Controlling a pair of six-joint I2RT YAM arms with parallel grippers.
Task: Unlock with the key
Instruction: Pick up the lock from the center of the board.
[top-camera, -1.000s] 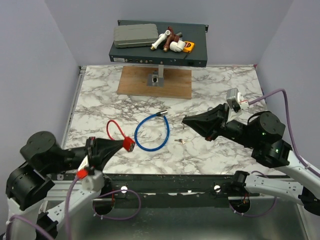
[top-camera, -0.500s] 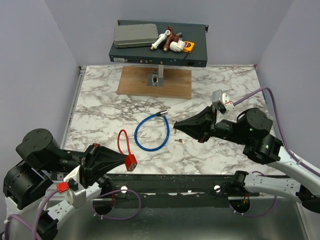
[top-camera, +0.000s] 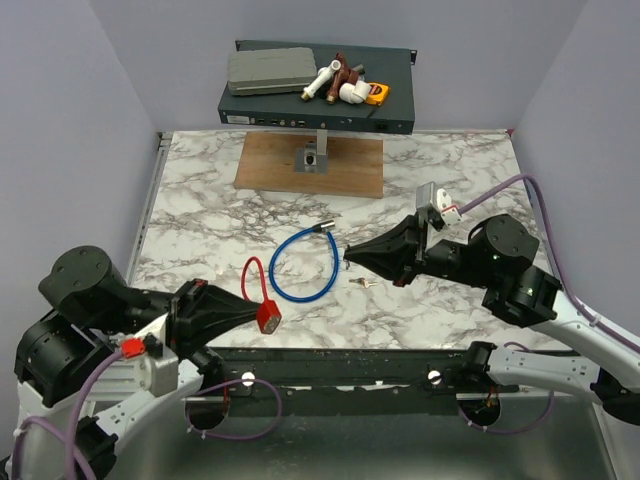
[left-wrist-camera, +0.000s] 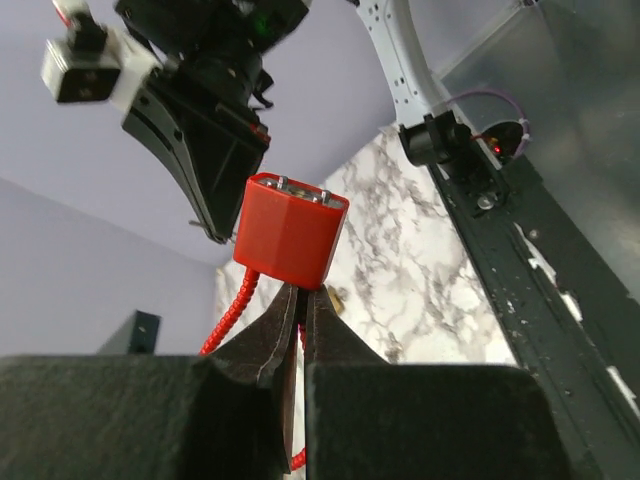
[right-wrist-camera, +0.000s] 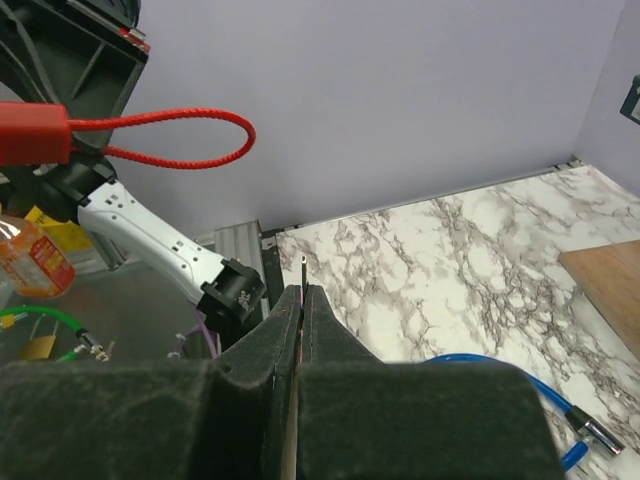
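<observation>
Right pincer (right-wrist-camera: 300, 297) together, clamped on thin silver sliver, we judge key (right-wrist-camera: 303, 267). Key's long axis runs along fingers, tip aimed away from them. Left pincer (left-wrist-camera: 300, 305) clamped on red lock (left-wrist-camera: 290, 230), held over desk (top-camera: 450, 180) near edge. Lock sits lower left of key in top view, well apart.

Bright, even light with soft shadows; left claw (left-wrist-camera: 297, 305) blurs close up.

I am finding no text, brand or number that I can read. Left of the right gripper (right-wrist-camera: 301, 295), the clear plastic bottle with an orange label (right-wrist-camera: 32, 262) is showing only blurred print. The marks on the black metal rack unit (top-camera: 318, 100), far beyond it, are too small.
</observation>
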